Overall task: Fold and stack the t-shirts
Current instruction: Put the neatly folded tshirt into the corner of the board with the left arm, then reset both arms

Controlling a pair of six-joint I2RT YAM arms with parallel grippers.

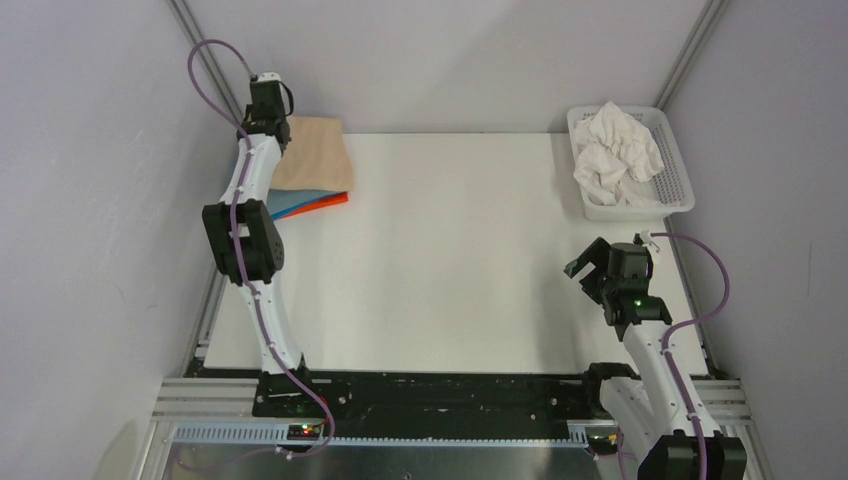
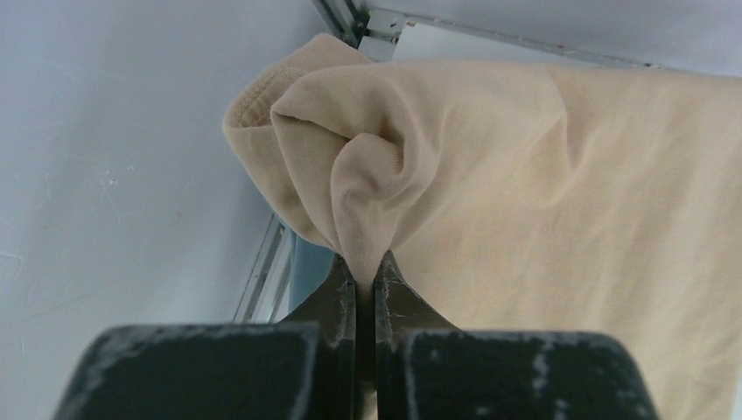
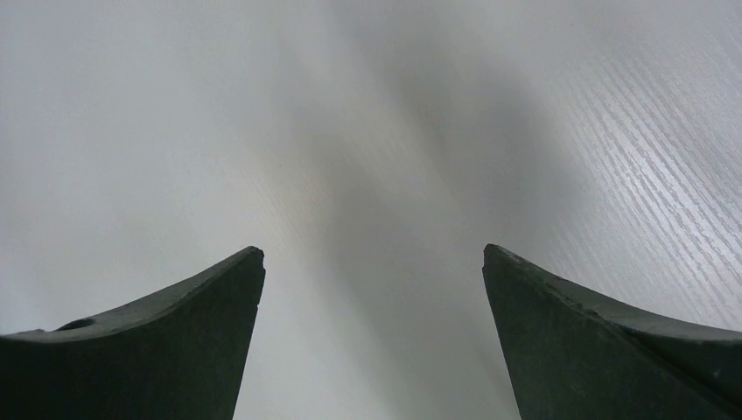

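Your left arm (image 1: pixel 262 300) rises from its base at the near-left edge and reaches toward the far-left corner. The elbow joint is raised and the forearm angles forward and up. Its wrist (image 1: pixel 266 100) sits at the far end of the reach and pitches downward. Your left gripper (image 2: pixel 366 262) is closed, with both black fingers pressed together on a pinched fold of the tan shirt (image 2: pixel 542 192).

Your right arm (image 1: pixel 655 360) is folded close to its base at the near-right edge, with the forearm leaning forward and slightly left. Your right gripper (image 3: pixel 374 254) points down toward the surface. Its jaws are spread wide, and its fingers (image 3: pixel 192 332) stand well apart, gripping nothing.
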